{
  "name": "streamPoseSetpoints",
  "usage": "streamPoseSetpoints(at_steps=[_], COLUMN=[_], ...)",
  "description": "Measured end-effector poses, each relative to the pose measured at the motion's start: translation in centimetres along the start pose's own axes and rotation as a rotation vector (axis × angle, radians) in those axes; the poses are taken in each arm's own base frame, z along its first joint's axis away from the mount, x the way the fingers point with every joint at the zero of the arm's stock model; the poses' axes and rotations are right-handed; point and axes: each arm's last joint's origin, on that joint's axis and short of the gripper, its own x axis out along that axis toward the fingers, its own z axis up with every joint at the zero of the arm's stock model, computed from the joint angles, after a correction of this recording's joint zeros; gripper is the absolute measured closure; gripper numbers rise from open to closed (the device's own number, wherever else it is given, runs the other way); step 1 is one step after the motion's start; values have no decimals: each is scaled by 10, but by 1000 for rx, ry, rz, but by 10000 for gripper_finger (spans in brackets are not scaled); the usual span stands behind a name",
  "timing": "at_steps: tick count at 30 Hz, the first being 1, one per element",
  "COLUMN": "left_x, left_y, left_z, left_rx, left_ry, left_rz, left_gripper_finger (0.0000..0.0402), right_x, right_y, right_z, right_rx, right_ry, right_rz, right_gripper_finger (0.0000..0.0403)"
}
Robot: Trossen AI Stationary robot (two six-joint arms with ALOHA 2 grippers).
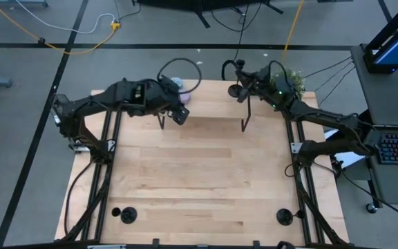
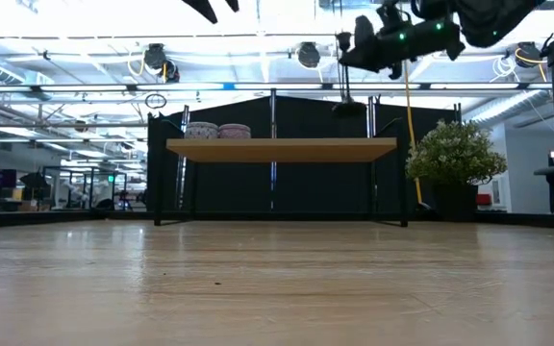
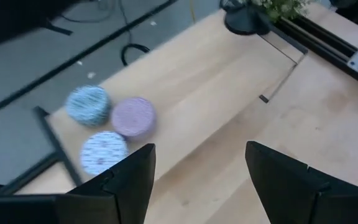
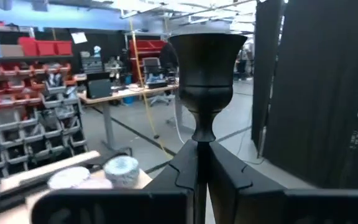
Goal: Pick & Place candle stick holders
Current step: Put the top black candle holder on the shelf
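Note:
My right gripper is shut on a black candle stick holder at the far right, above a raised wooden shelf. The holder's disc base also shows in the left wrist view. My left gripper is open and empty over the shelf's left part. Two more black holders stand on their disc bases near the table's near edge. My right gripper pinches the holder's thin stem between its two fingers, just under the knob below the cup. The fingers lie about level and across the stem. The holder stands upright, cup on top, its base clear above the shelf.
Three round patterned bowls sit on the shelf's left end, under my left arm. A potted plant stands at the far right corner. The shelf's thin black legs stand on the table.

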Motion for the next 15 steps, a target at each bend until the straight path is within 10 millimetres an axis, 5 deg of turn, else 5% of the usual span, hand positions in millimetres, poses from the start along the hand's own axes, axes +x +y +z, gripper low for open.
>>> streamPoseSetpoints(at_steps=[15], left_x=[31], left_y=[-15], left_z=[-16], left_rx=[-81], left_ry=[74], left_rz=[-110], left_gripper_finger=[149], right_x=[23], right_y=[-27], right_z=[-34], right_rx=[-23], right_ry=[33], right_rz=[-117], right_gripper_finger=[395])
